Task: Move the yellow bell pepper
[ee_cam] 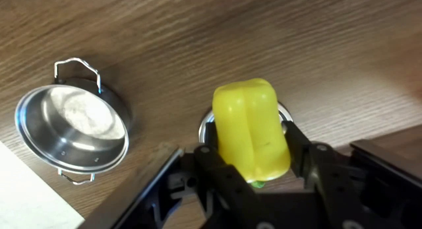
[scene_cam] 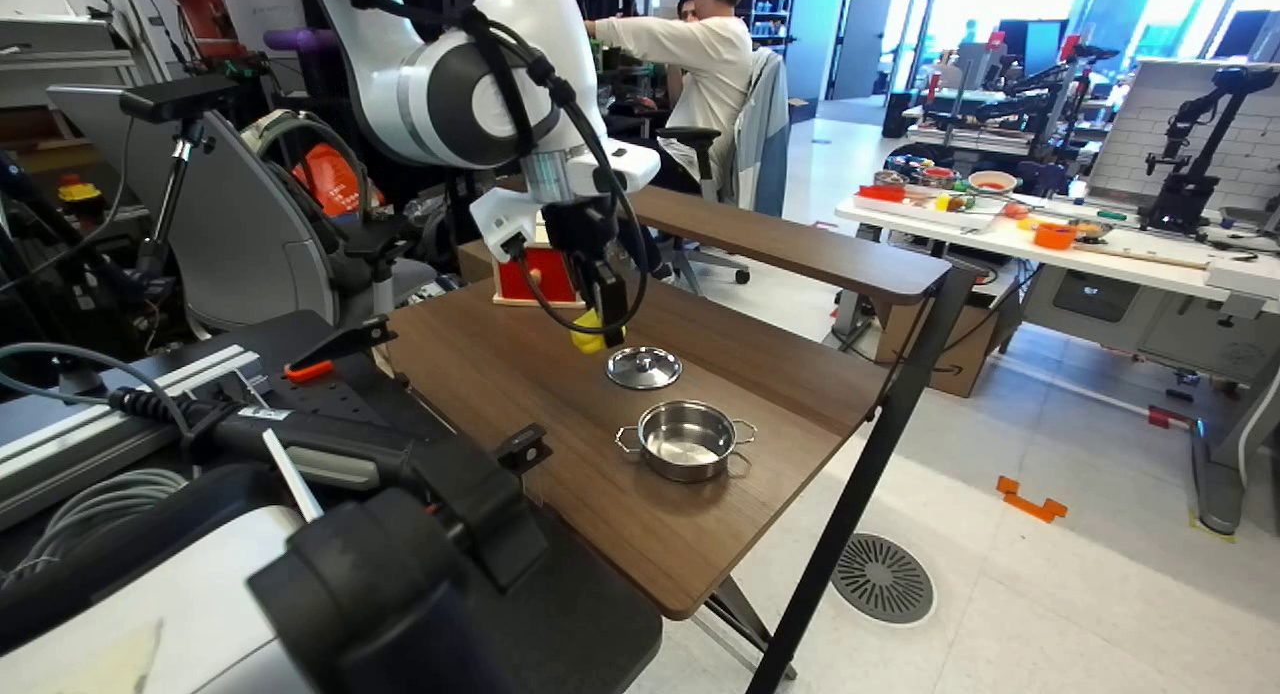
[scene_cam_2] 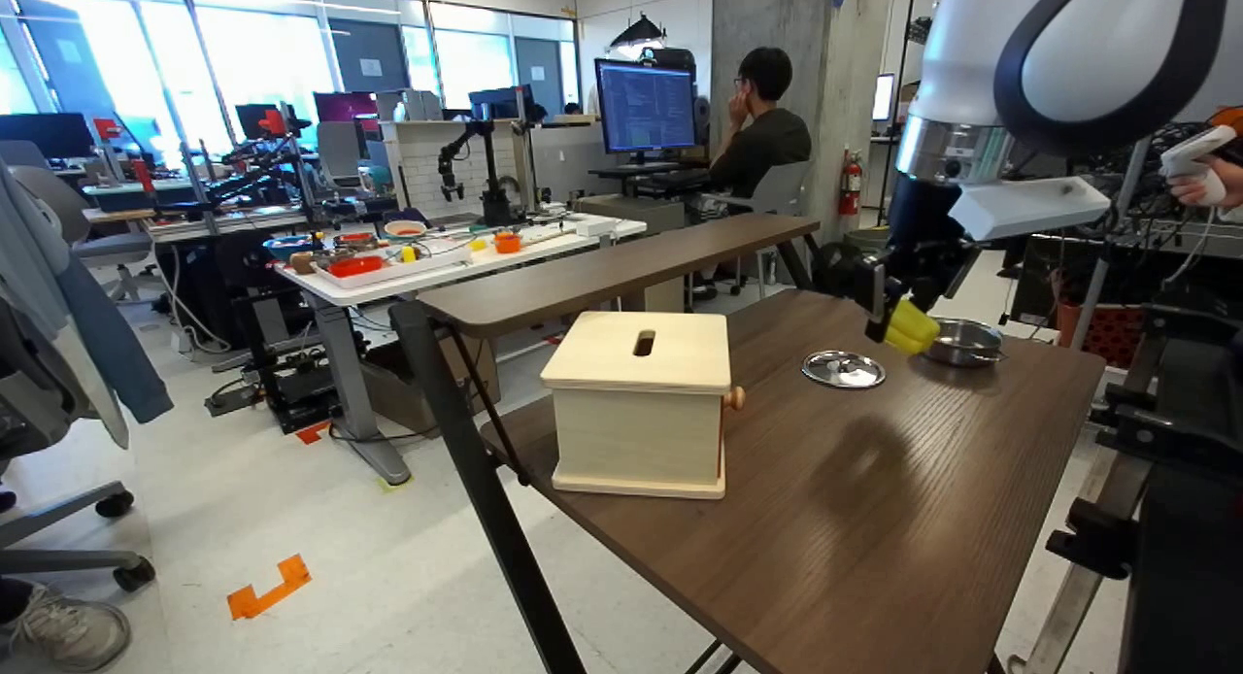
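In the black two-finger gripper (ee_cam: pixel 250 133), clamped around the lobed, glossy yellow bell pepper (scene_cam_2: pixel 911 326) above the brown wood-grain table (scene_cam_2: pixel 796 557), keep pressure steady, travel slowly, and lower fully before releasing.

The end effector (ee_cam: pixel 251 132) clasps the yellow bell pepper (ee_cam: pixel 250 128), partly hiding a lid (ee_cam: pixel 206 122) near a pot (ee_cam: pixel 71 131).
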Controlling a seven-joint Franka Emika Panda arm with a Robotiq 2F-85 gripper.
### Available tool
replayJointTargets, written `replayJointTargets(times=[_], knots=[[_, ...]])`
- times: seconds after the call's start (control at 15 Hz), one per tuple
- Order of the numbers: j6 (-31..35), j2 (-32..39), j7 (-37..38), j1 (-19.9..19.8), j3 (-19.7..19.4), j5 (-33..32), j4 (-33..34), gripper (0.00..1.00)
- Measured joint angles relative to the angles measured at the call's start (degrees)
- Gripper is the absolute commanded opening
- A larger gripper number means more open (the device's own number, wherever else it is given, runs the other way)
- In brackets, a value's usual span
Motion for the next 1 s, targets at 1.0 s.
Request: replayJointTargets(times=[1.0], knots=[[-3.2, 12.9, 8.8, 0.1, 2.9, 2.3, 18.4, 0.25]])
